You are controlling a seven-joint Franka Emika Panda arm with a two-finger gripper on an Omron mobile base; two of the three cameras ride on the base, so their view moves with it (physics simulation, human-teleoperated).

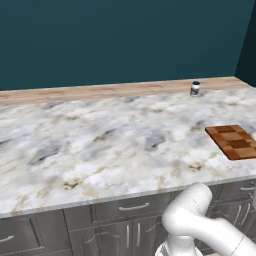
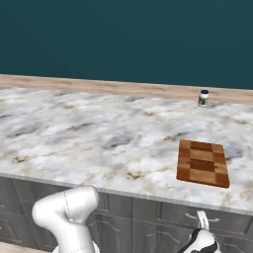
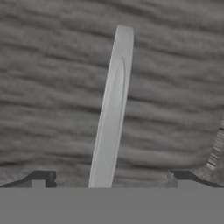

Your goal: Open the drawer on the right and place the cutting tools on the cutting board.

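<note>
The drawer (image 2: 222,217) sits shut under the counter's right end, its dark grey front (image 3: 52,87) close before the hand camera. Its silver handle (image 3: 111,113) runs up between my open gripper (image 3: 111,178), one fingertip on each side and neither touching it. From the right base view my gripper (image 2: 201,228) is low against that drawer front. The checkered cutting board (image 1: 234,141) (image 2: 202,162) lies bare on the marble counter above. The cutting tools are hidden.
A small dark-capped jar (image 1: 195,88) (image 2: 203,98) stands at the back of the counter (image 1: 100,140) by the wooden strip. Further dark grey drawers and cabinet doors (image 1: 125,207) line the front below. A teal wall rises behind.
</note>
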